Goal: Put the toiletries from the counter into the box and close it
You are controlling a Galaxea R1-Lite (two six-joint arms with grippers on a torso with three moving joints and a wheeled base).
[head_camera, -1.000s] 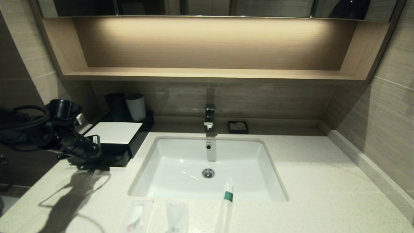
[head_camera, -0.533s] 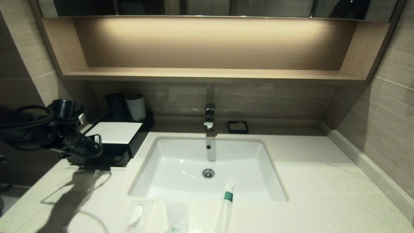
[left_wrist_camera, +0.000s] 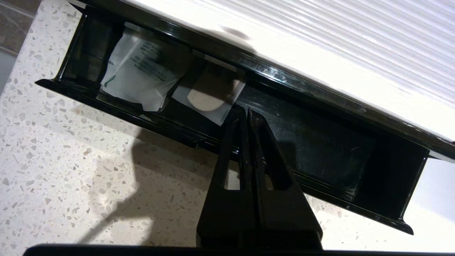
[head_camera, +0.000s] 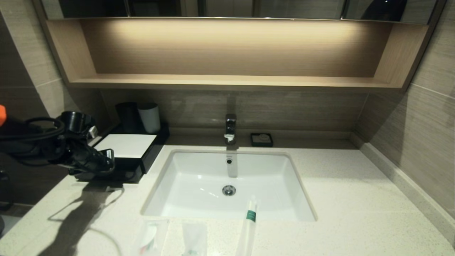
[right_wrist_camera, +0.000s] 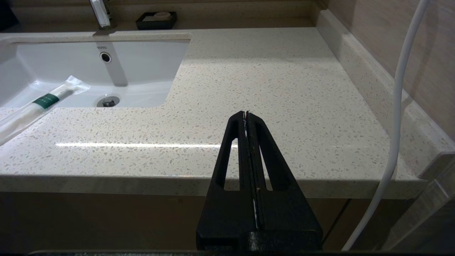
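At the left end of the counter (head_camera: 341, 199), the left gripper (head_camera: 108, 164) hangs over the pulled-out drawer (left_wrist_camera: 387, 177) of the box (head_camera: 125, 145), its fingers pressed together with nothing between them. Compared with the frame one second earlier, the arm has shifted slightly to the right and toward the box, and an orange spot now shows at the left edge of the head view. The left wrist view shows the fingertips above the drawer's open interior, which holds two white sachets (left_wrist_camera: 142, 76) toward one end; the rest of the drawer floor is bare black. On the counter's near edge, unchanged from earlier, lie two flat sachets (head_camera: 151, 236) side by side and the slim white stick pack (head_camera: 249, 222) with a green band, its far end overhanging the sink basin (head_camera: 199, 177). The right gripper (right_wrist_camera: 247, 117) is held well above counter height, off the counter's right front edge, fingers closed and empty.
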